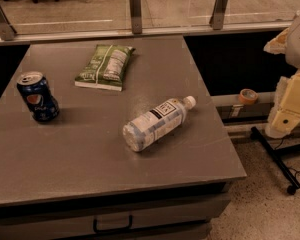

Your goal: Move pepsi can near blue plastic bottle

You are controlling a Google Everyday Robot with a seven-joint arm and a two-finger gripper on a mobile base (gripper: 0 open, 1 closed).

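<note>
Worktop (90, 159): grey, flat, carrying three items. A drawer with a dark handle (112, 225) sits in the front below it.

Pepsi can (38, 97): upright near the left edge of the worktop, silver top up, round logo facing the camera. Nothing touches it.

Blue plastic bottle (157, 124): lying on its side near the middle of the worktop, set diagonally. Its white cap (189, 102) points to the back right and its base to the front left. The label faces up. The can and the bottle are well apart, with bare worktop between them.

Green snack bag (105, 66): lying flat toward the back of the worktop, behind the gap between can and bottle, touching neither.

Gripper (285, 115): at the far right edge of the view, off the worktop and over the floor, a cream-coloured piece hanging downward from the arm. It is well away from both can and bottle and holds nothing that can be seen. The jaws are apart.

Other: an orange tape roll (248, 95) rests on a low ledge to the right of the worktop. A black stand leg (276, 153) runs across the speckled floor beneath the gripper. Metal posts (135, 10) with glass panels stand behind the worktop.
</note>
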